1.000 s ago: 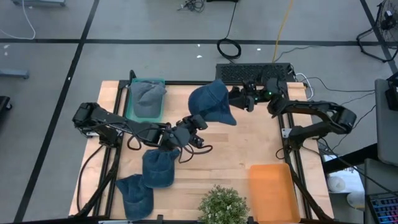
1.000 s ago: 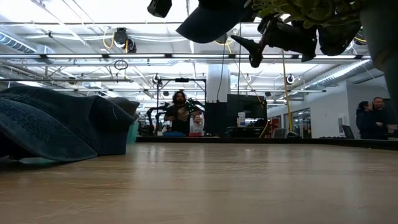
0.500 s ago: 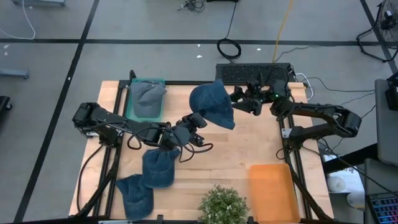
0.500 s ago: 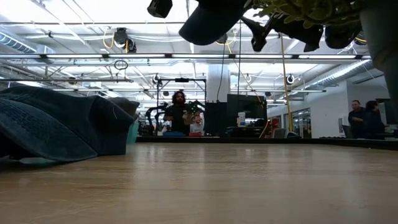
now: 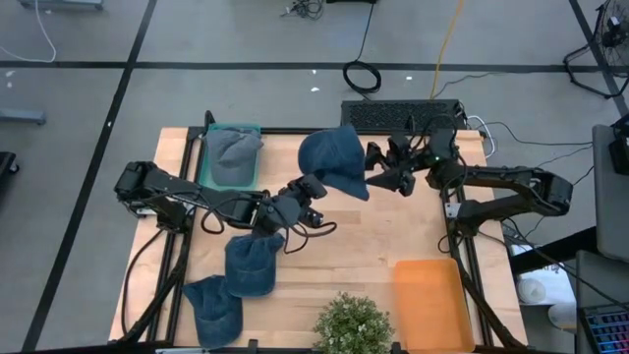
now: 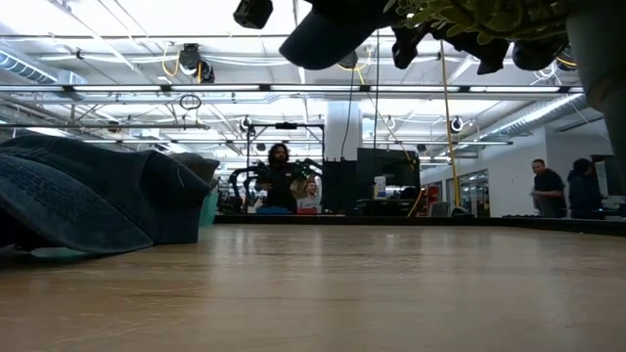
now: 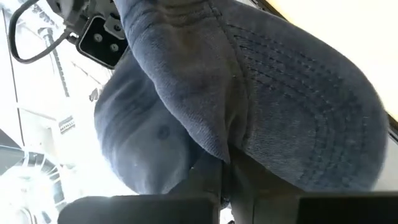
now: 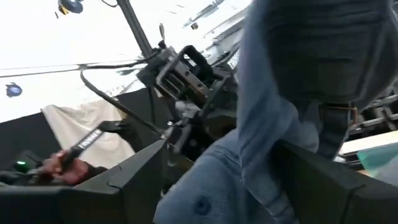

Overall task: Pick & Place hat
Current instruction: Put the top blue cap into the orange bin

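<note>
A blue denim hat (image 5: 334, 162) hangs in the air over the table's far middle; it also shows at the top of the low view (image 6: 328, 29). My left gripper (image 5: 313, 187) comes up at it from below on its left and is shut on it. My right gripper (image 5: 377, 169) is open at the hat's right side. Its fingers (image 8: 134, 177) stand on either side of a hanging fold by the rear strap (image 8: 339, 115); whether they touch it I cannot tell. Two more blue hats (image 5: 254, 264) (image 5: 213, 307) lie on the table near the left front. My left gripper pinches a fold of the hat's cloth (image 7: 214, 146) between its two fingers, where crown and stitched brim meet. The fingers come from below, slanting up toward the far right. The hat is lifted clear of the table and spreads out above the fingers.
A teal bin (image 5: 208, 162) with a grey hat (image 5: 234, 152) stands at the far left. An orange pad (image 5: 430, 300) lies front right, a potted plant (image 5: 352, 324) at the near edge and a black perforated panel beyond the far edge. People stand in the room behind.
My right gripper has risen and closed in on the hat's right side, so that its fingers now straddle a fold of it. The hat has stayed aloft in my left gripper, almost where it was.
</note>
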Controlling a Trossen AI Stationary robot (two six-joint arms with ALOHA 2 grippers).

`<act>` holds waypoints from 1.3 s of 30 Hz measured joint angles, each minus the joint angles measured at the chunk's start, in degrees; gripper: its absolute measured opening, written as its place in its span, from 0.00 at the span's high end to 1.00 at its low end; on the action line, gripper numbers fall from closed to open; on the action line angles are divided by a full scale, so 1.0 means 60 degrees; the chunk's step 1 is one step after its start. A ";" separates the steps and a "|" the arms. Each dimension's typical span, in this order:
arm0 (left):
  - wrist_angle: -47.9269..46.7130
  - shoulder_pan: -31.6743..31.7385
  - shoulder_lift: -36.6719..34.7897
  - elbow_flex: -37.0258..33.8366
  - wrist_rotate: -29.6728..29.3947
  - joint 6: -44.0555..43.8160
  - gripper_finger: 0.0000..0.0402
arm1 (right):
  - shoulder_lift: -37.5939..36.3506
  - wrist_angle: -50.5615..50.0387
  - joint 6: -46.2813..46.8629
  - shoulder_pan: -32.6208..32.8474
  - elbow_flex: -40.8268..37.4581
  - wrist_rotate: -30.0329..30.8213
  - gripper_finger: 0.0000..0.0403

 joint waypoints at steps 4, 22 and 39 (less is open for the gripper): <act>0.0047 0.0039 0.0000 0.0000 0.0004 0.0004 0.99 | -0.0006 -0.0672 -0.1070 0.0357 0.0000 0.0601 0.32; -0.0230 0.0483 -0.0015 0.0000 0.0340 -0.0774 0.98 | -0.0127 -0.4435 -0.3668 0.0993 0.1963 0.2322 0.54; -0.1777 0.1010 -0.0018 0.0000 0.1682 -0.4541 0.92 | -0.0221 -1.1685 -0.5924 0.1308 0.5884 0.4125 0.98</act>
